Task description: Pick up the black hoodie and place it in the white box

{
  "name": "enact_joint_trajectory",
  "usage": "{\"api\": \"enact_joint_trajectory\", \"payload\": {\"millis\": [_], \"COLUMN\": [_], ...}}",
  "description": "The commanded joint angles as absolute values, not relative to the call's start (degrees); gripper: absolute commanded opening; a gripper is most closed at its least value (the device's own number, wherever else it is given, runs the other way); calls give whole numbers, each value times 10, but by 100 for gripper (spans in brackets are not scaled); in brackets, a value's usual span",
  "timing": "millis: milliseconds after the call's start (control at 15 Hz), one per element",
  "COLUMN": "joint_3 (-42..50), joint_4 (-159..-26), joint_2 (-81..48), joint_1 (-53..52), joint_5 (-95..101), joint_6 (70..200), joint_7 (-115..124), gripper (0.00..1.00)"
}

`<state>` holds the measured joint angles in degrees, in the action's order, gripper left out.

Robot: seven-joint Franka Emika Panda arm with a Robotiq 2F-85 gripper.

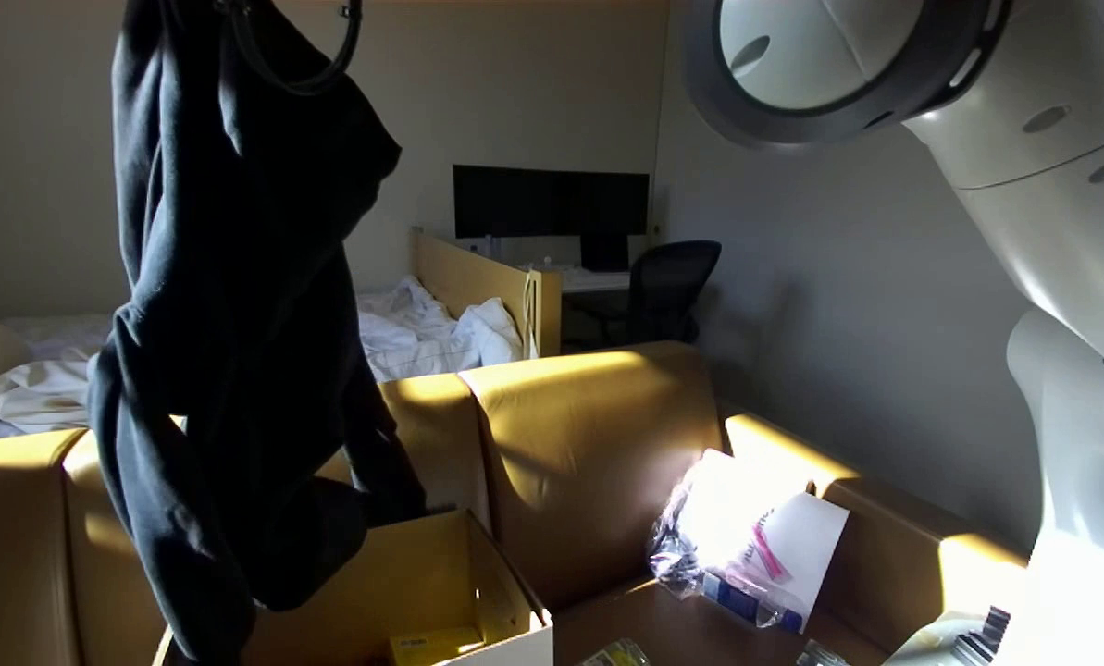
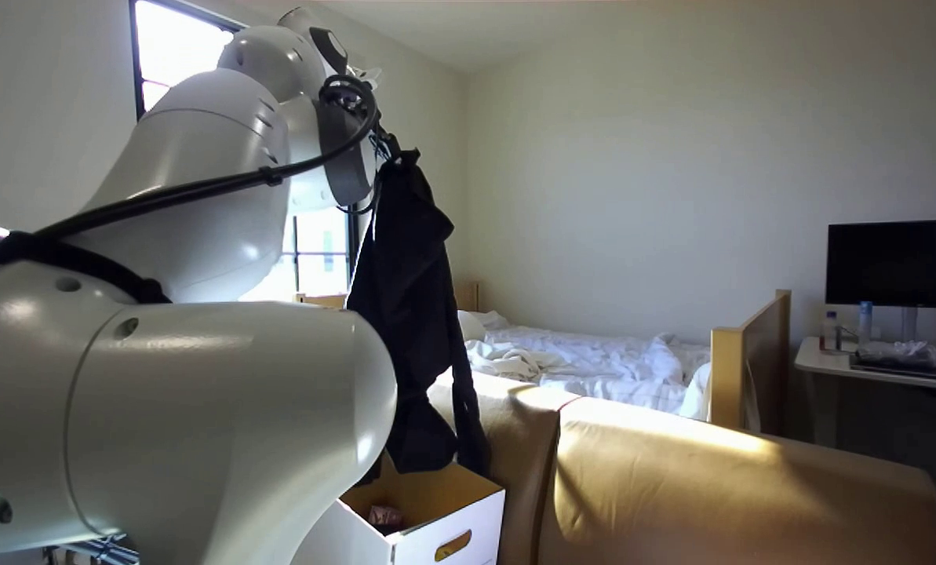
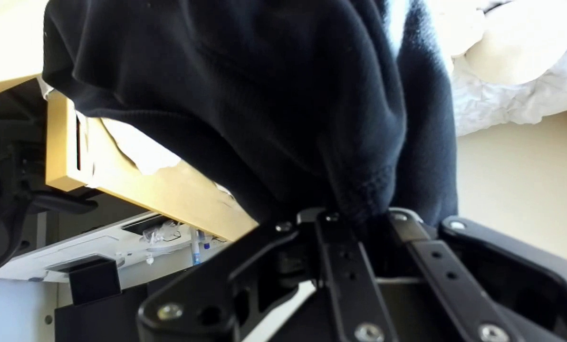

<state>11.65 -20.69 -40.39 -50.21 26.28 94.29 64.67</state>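
Black hoodie (image 1: pixel 237 277) in the grip, hanging at the white box (image 2: pixel 475 526)

Hoodie is up in the air, sleeves dangling. Gripper (image 3: pixel 364 218) has its jaws closed on a bunched fold of it (wrist view). Lower folds overlap the box opening in both exterior views; can't tell if any cloth is below the rim or touching it. Box: upright, open top, hand slot in one wall, yellow item (image 1: pixel 436 645) inside, base out of frame.

Surface: tan sofa (image 2: pixel 711 479), sun-striped. Backrest (image 1: pixel 598 425) is just beside the box's far rim; contact unclear. White packet (image 1: pixel 746 527) and clear plastic (image 1: pixel 672 560) lie on the seat (image 1: pixel 672 629) by the armrest (image 1: pixel 903 523), apart from the box.

Room: beyond the backrest, rumpled white bedding (image 2: pixel 593 369) and a wooden end board (image 1: pixel 477 282); farther back, desk (image 2: pixel 821 357), monitor (image 1: pixel 552 199), chair (image 1: pixel 681 277), all well apart from the cloth. Pale wall (image 2: pixel 656 180) behind the bedding.

Edges: tight spots are the box rim and the backrest top, both near the hanging cloth. Open air above the seat between hoodie and armrest, and above the bedding to the wall. Arm (image 1: pixel 1033 185) hides part of the box in an exterior view; that edge can't be read.
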Motion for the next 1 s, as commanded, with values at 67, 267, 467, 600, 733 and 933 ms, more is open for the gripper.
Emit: {"api": "enact_joint_trajectory", "payload": {"millis": [67, 267, 467, 600, 733, 933], "joint_3": [118, 141, 168, 184, 197, 212], "joint_4": [-204, -203, -203, -203, -203, -203], "joint_2": [-381, -374, -373, -375, -377, -379], "joint_1": [-524, -565, -610, -638, -661, -688], "joint_5": [250, 293, 335, 363, 392, 439], "joint_6": [895, 875, 849, 823, 799, 766], "joint_7": [702, 664, 662, 677, 679, 666], "gripper": [6, 7, 7, 7, 7, 7]}}
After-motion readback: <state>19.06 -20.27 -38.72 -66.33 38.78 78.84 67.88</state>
